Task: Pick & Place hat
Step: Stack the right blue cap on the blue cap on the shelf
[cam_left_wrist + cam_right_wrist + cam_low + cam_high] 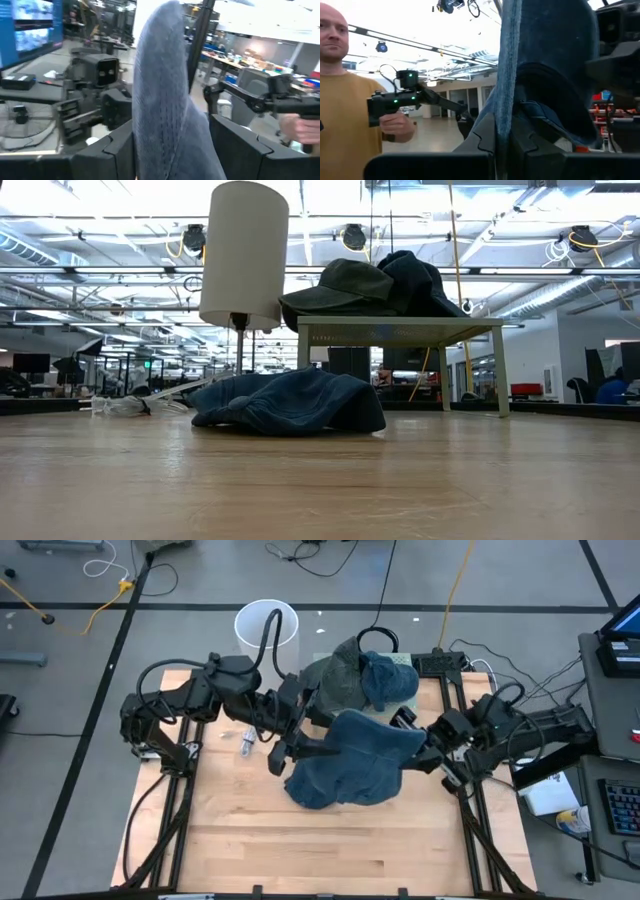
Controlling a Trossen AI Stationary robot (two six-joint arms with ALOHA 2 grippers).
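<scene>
Both grippers clamp the blue denim hat (352, 768) — left gripper (170, 150), right gripper (502, 145) on opposite edges. Risk: unequal pull slips fabric from one grip.

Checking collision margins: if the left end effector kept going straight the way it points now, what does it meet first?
Likely the right end effector. The left end effector points across the blue hat both hold; depth is unclear.
</scene>
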